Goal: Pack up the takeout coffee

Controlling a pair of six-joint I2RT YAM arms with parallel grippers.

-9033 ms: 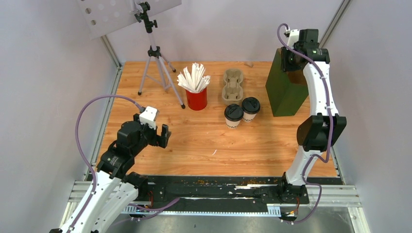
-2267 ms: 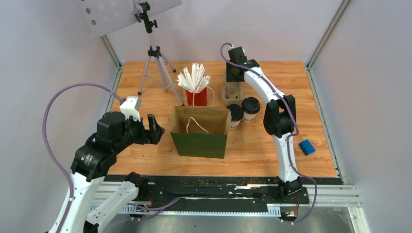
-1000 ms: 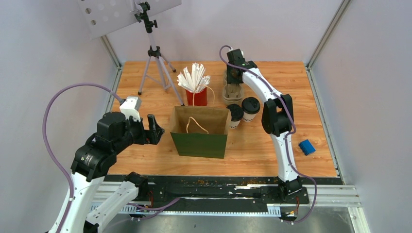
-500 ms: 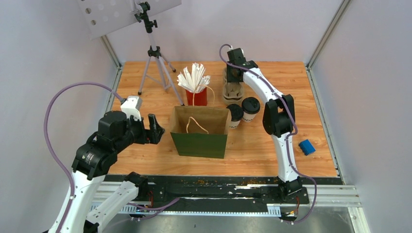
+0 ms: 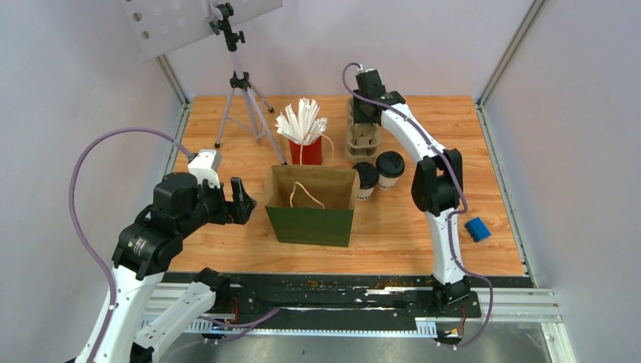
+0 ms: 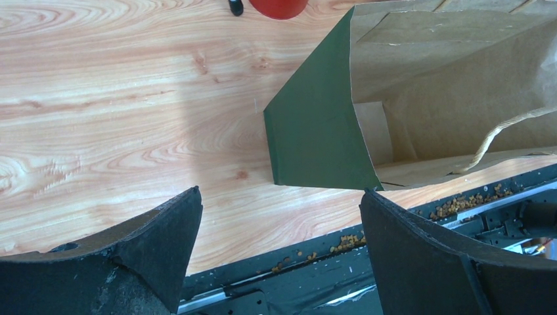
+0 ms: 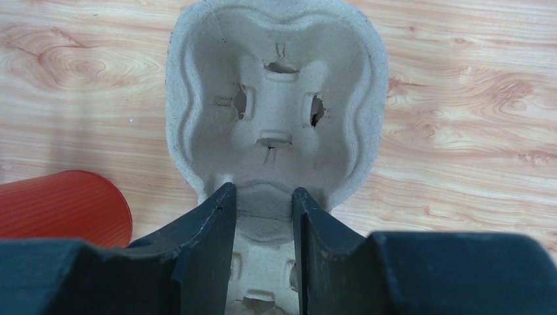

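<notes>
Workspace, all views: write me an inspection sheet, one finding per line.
Surface: wooden tabletop with the green paper bag in the middle; orange crumbs on the black front rail.
Job's things: two white paper cups with black lids upright, side by side behind the right corner of the open green paper bag; neither is in the bag.
Clutter: red cup of white straws, black-and-silver tripod, small blue block.
Grippers: left gripper open and empty, left of the bag; right gripper shut on the narrow middle of the beige pulp cup tray.
Cables: purple cable loops over each arm; no snag seen.
Surroundings: grey walls, perforated white panel.
</notes>
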